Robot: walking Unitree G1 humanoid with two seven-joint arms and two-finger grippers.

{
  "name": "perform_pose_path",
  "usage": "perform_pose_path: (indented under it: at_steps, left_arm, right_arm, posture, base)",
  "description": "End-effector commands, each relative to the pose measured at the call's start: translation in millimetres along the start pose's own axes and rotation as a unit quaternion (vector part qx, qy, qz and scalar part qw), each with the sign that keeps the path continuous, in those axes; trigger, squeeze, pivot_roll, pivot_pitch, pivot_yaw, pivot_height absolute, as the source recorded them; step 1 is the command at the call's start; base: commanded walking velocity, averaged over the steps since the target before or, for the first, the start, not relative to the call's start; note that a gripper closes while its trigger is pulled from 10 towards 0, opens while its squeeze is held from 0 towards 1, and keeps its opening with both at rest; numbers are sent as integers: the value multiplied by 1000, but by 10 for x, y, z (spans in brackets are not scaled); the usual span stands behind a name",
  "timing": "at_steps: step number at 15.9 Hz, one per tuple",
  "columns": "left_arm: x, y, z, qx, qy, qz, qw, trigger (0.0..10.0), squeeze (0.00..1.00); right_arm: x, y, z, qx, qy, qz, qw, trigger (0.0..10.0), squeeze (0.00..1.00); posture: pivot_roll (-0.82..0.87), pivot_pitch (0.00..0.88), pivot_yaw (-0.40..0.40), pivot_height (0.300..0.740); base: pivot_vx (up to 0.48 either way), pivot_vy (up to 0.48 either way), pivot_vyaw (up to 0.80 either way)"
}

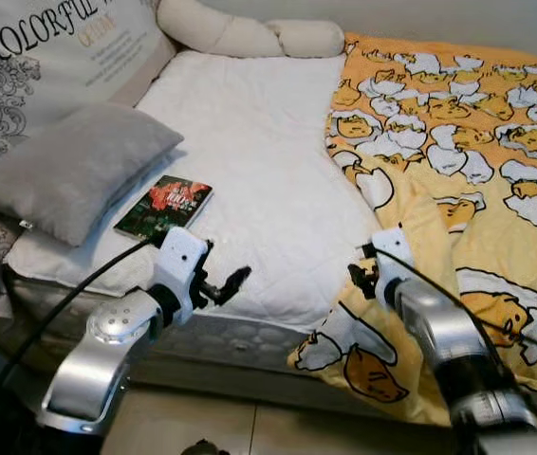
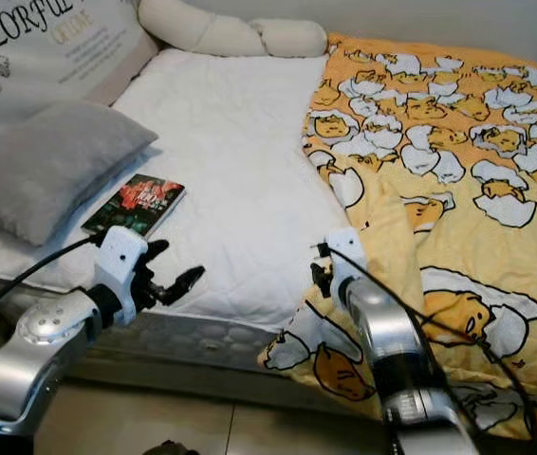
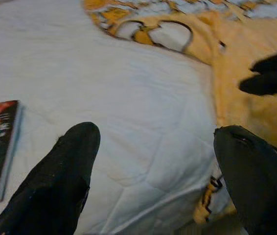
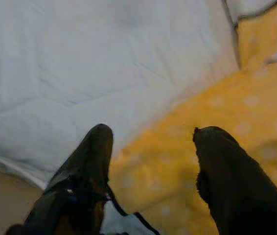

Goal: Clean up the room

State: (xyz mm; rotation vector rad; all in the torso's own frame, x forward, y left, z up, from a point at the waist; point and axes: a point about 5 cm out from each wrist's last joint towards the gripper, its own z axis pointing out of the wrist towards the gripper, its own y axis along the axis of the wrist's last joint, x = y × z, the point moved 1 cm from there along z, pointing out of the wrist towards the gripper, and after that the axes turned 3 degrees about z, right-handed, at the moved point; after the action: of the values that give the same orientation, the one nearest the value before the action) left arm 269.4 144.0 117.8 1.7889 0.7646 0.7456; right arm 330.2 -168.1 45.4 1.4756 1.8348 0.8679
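Bed (image 1: pixel 249 161) with white quilted mattress cover runs from near edge to far wall. Yellow duvet (image 1: pixel 477 171) with cartoon egg print covers the bed's right side; its inner edge is folded back and its near corner hangs over the bed's near edge toward the tiled floor (image 1: pixel 202 422). Large printed cushion (image 1: pixel 31 57) leans at far left corner, lettering on it. Cream bolster (image 1: pixel 249 36) lies along the far edge. Grey pillow (image 1: pixel 69 166) sits against the left edge, partly over the printed cushion. Book (image 1: pixel 164 206) with dark red-and-green cover lies flat on the white cover, just beside the grey pillow, near the bed's near-left edge.

Left hand (image 3: pixel 153 161) hovers over the near edge, just in front of the book, fingers spread apart, grasping nothing. Right hand (image 4: pixel 150 147) sits at the duvet's folded edge near the bed's near edge, fingers apart over yellow fabric, nothing pinched between them.
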Motion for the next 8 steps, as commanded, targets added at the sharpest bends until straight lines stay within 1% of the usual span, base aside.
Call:
perform_pose_path:
  at_steps: [1,2,3,4,5,6,8]
  left_arm:
    - [5,50,3,1,-16,9,1000,10000,0]
    - [12,60,-9,2,-28,10,1000,10000,0]
    - [14,75,-19,3,-37,6,999,10000,1000]
    - [8,87,-24,2,-44,3,999,10000,1000]
    - [-16,112,-52,4,-62,1,998,10000,1000]
    - [-59,138,-80,7,-87,10,996,10000,1000]
    - [-103,163,-126,13,-115,13,993,10000,1000]
  right_arm:
    - [-99,14,30,9,-19,-1,1000,10000,1000]
    - [-158,48,65,15,-28,4,999,10000,1000]
    - [-205,72,90,19,-33,17,999,10000,1000]
    - [-227,82,100,20,-35,18,999,10000,1000]
    - [-284,81,114,27,-44,23,998,10000,1000]
    - [-352,77,120,34,-54,27,998,10000,1000]
    - [-399,86,121,38,-60,44,997,10000,1000]
  posture:
    - [22,0,17,740]
    - [29,0,15,740]
    - [34,0,15,740]
    - [36,0,15,740]
    - [45,0,15,740]
    - [52,4,14,740]
    - [65,70,14,740]
  base:
    - [0,0,0]
    - [0,0,0]
    - [0,0,0]
    - [0,0,0]
    - [0,0,0]
    - [0,0,0]
    - [0,0,0]
